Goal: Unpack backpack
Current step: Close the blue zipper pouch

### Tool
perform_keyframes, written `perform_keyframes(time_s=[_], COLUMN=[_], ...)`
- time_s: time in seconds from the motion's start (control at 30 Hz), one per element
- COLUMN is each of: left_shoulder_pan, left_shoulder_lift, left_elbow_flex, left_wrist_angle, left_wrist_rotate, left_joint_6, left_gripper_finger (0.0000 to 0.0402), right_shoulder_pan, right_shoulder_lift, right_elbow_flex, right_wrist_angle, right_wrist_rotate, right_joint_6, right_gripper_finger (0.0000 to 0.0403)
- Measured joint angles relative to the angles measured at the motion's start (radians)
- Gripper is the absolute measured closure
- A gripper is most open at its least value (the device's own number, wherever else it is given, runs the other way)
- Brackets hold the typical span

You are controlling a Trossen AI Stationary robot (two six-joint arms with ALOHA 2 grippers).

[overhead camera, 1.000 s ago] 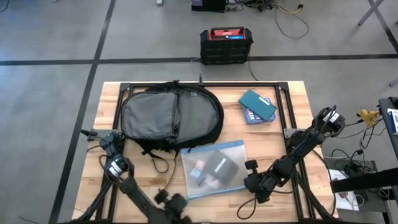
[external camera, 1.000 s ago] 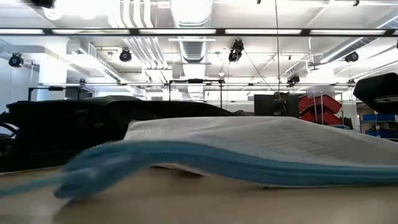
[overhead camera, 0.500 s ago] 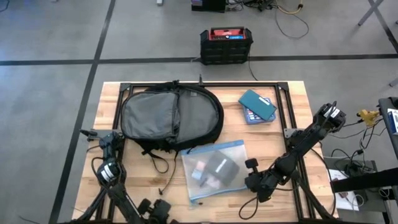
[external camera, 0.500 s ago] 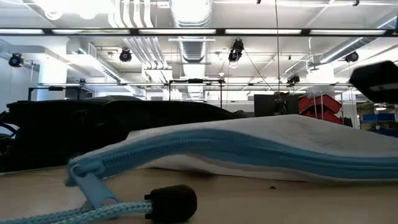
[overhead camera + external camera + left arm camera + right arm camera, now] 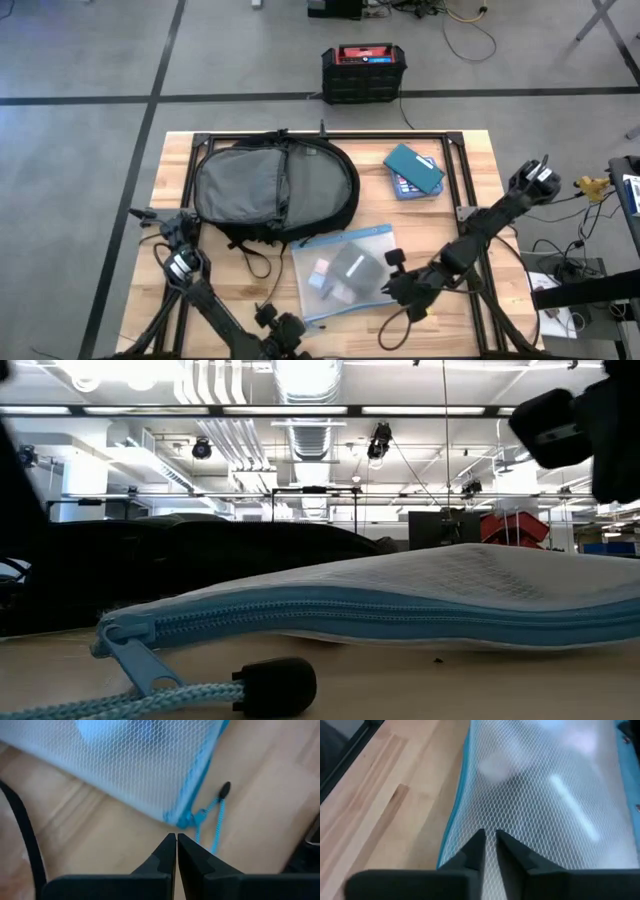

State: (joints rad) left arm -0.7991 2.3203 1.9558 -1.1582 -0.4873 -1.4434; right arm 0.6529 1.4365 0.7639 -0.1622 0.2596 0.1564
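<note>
Right jaws (image 5: pixel 490 836), a slit apart, hover over the mesh pouch (image 5: pixel 345 272); left jaws (image 5: pixel 176 839) are together just beside its zipper corner. The backpack (image 5: pixel 275 186) lies well beyond both, nearer the left arm.

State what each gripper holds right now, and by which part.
Nothing is held. The left gripper is shut on nothing near the mesh pouch's zipper corner; the right gripper hovers slightly parted over the pouch.

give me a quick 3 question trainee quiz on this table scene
1. True or false: the mesh zip pouch lies outside the backpack.
2. Which end effector is over the pouch: A left, B right?
3. Fill in: the pouch's zipper is ___ in colour.

Key: 1 true. 2 B, the right end effector; the left end effector sits shut beside the pouch's corner. 3 blue.
</note>
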Motion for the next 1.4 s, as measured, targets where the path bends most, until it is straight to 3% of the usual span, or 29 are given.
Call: perform_keyframes(time_s=[0.2,0.3,0.5,0.7,1.0,1.17,1.4], left_shoulder_pan=[0.081,0.103,0.122,0.116,0.039,0.012,0.020], left_shoulder_lift=[-0.013,-0.046,-0.144,-0.273,-0.462,-0.505,-0.503], left_elbow_flex=[-0.050,-0.124,-0.322,-0.561,-0.849,-0.898,-0.884], left_wrist_angle=[0.088,0.183,0.422,0.625,0.799,0.848,0.893], left_wrist_rotate=[0.094,0.113,0.119,0.122,-0.233,-0.382,-0.414], left_joint_6=[0.194,0.258,0.336,0.337,0.396,0.430,0.429], left_gripper_finger=[0.0402,0.0402,0.0402,0.0402,0.0402,0.0402,0.0402], right_shoulder_pan=[-0.086,-0.131,-0.167,-0.204,-0.274,-0.276,-0.281], right_shoulder_lift=[0.013,0.022,0.129,0.262,0.369,0.357,0.235], right_elbow_flex=[0.001,0.002,0.001,0.013,0.019,0.020,0.041], right_wrist_angle=[0.094,0.101,0.208,0.317,0.383,0.381,0.291], right_wrist_rotate=[-0.008,-0.064,-0.159,-0.119,-0.121,-0.121,-0.118], right_joint_6=[-0.086,-0.094,-0.105,-0.128,-0.123,-0.131,-0.144], right_gripper_finger=[0.0193,0.0137,0.0071,0.0066,0.0101,0.0113,0.0089])
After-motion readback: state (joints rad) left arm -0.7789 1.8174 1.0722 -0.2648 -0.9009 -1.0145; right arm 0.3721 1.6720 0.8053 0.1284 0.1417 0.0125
